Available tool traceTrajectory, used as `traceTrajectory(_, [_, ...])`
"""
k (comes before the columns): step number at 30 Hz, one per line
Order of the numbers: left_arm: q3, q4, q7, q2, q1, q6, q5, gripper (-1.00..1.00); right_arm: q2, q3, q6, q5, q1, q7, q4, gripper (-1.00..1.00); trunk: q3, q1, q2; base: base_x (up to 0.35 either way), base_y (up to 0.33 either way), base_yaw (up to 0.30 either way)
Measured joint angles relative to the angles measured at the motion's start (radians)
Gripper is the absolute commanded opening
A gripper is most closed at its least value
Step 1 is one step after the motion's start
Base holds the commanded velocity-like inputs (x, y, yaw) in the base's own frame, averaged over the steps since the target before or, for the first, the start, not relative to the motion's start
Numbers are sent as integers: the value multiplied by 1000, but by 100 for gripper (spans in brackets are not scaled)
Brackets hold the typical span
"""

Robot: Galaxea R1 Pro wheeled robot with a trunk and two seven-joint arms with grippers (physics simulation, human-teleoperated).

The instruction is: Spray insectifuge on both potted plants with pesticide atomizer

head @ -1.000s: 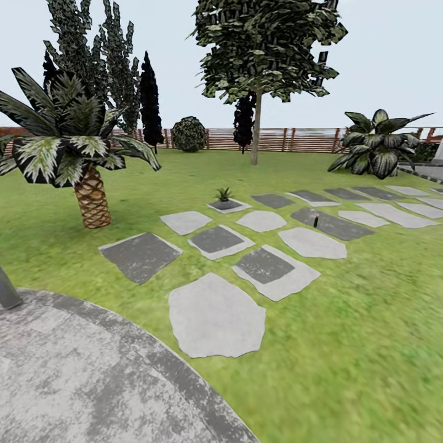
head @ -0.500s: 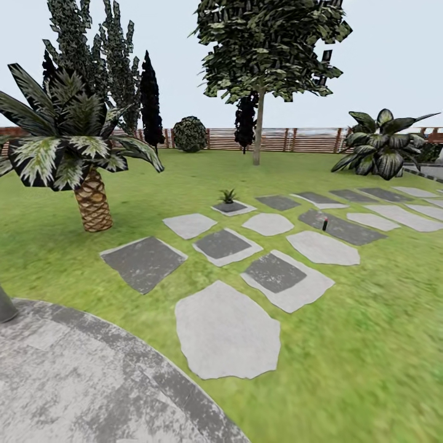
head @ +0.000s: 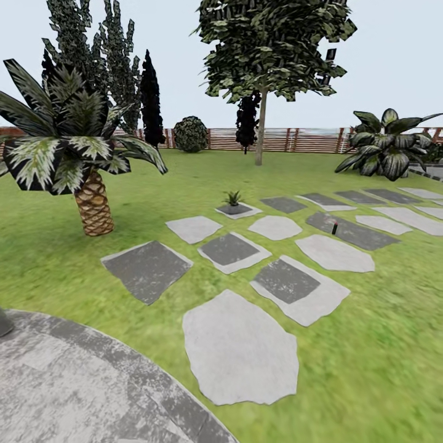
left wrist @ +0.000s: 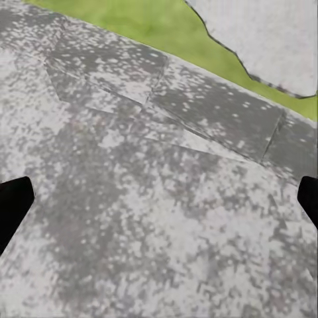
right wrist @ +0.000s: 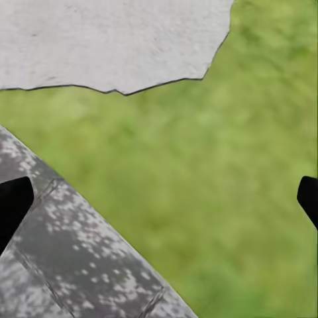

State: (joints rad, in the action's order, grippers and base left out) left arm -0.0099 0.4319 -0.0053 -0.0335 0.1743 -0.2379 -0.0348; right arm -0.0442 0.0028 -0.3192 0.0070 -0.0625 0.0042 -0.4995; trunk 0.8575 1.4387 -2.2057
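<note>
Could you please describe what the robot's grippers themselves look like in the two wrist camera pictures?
Little shows: the left gripper and the right gripper each appear as two plain matte black fingertips at opposite picture edges, bluntly rounded. No cables, markings or other colours are visible on them.

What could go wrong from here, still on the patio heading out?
1. The pesticide atomizer is a tiny dark shape on a dark stepping stone, easy to lose or knock over on approach.
2. One small plant shows; the palm or the broad-leaved shrub might get sprayed instead.
3. Both pincers stand open, empty, over patio edge and grass.
</note>
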Motion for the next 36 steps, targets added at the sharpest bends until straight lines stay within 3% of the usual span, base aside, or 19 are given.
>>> traceTrajectory(32, [0,0,0,0,0,0,0,100,0,0,0,0,0,0,-1,100,0,0,0,288,203,0])
traceTrajectory(36, [1,0,1,0,0,0,-17,100,0,0,0,0,0,0,-1,100,0,0,0,288,203,0])
